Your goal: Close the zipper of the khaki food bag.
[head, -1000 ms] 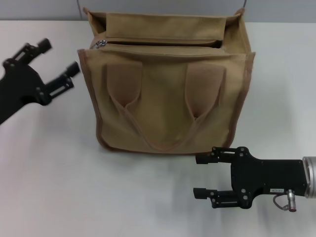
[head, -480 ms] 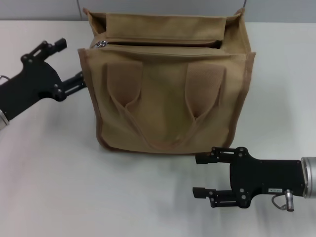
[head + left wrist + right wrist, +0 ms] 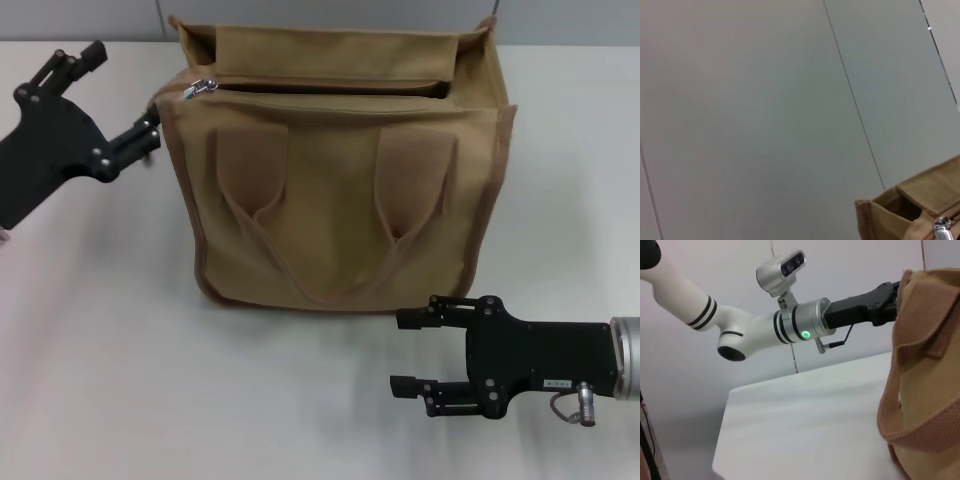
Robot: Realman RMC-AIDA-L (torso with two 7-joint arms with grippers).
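The khaki food bag (image 3: 340,200) stands upright in the middle of the white table, its two strap handles hanging down the front. Its top is open, a dark gap running along the zipper (image 3: 330,88). The silver slider (image 3: 203,88) sits at the bag's left end and also shows in the left wrist view (image 3: 941,227). My left gripper (image 3: 122,90) is open and empty just left of the bag's top left corner, one finger (image 3: 146,132) close to the bag's edge. My right gripper (image 3: 402,352) is open and empty on the table in front of the bag.
The white table (image 3: 120,350) spreads around the bag. A grey wall (image 3: 765,100) stands behind it. The right wrist view shows my left arm (image 3: 765,325) reaching to the bag's (image 3: 925,365) side.
My left gripper has moved back, now level with the bag's top left corner by the slider. The right arm and the bag have not moved.
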